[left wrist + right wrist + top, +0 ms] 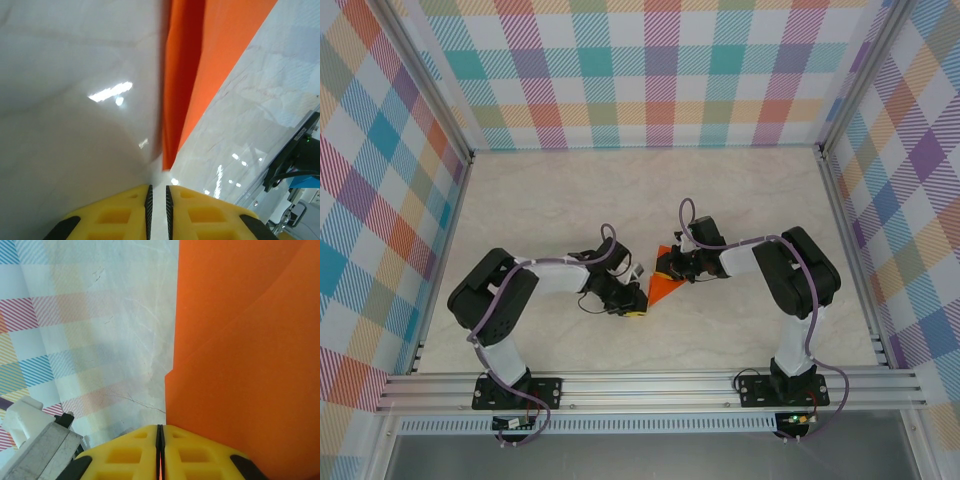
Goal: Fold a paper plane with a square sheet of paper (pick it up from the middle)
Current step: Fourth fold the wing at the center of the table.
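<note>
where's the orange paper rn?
Top external view: the orange paper sits at the middle of the table, near tip by the left tool, its middle pinched in the right tool.

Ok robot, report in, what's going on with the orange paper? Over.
Right end effector shut on the folded orange paper. Left end effector nearly closed at its tip, grip unclear.

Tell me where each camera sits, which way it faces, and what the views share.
Top external: fixed above and behind the arms, looking down on the pale marble-patterned table; both arms, left pincer and right pincer at the folded orange paper sheet.
Left wrist: on the left arm, facing along its yellow fingers toward the paper's point.
Right wrist: on the right arm, facing along closed yellow fingers pinching the paper.
Shared: all three show the paper.
</note>
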{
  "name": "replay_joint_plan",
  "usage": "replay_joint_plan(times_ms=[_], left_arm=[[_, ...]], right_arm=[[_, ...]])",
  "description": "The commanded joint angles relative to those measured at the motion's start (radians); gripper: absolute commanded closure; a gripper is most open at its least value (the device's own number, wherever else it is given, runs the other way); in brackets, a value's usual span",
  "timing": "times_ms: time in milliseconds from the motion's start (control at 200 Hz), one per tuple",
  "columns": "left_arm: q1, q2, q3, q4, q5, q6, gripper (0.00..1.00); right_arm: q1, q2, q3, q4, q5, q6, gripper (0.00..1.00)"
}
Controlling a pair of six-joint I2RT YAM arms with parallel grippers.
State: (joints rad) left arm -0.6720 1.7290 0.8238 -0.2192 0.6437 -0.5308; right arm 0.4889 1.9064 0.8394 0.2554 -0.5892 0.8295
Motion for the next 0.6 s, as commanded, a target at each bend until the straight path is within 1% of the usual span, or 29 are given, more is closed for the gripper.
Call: replay_joint_plan(times_ms=[0,115,205,280,380,595], left_arm=[[0.000,-0.090,-0.012,-0.034,-0.026,-0.019,0.82],[-0.001,-0.122,0.031,0.012,-0.068,-0.046,0.84],[0.000,-0.096,0.073,0.058,-0.109,-0.075,0.85],[0.000,-0.055,0.104,0.113,-0.121,-0.099,0.86],[-0.001,0.017,0.145,0.160,-0.113,-0.119,0.86],[-0.001,0.126,0.190,0.190,-0.088,-0.123,0.88]], right_arm=[[-0.007,0.071,-0.049,-0.142,0.150,-0.030,0.88],[-0.008,0.075,-0.050,-0.138,0.158,-0.020,0.89],[-0.007,0.078,-0.057,-0.119,0.159,-0.008,0.89],[-0.007,0.089,-0.054,-0.106,0.144,-0.002,0.89],[-0.007,0.098,-0.050,-0.099,0.137,0.002,0.89],[-0.006,0.101,-0.048,-0.094,0.131,0.009,0.88]])
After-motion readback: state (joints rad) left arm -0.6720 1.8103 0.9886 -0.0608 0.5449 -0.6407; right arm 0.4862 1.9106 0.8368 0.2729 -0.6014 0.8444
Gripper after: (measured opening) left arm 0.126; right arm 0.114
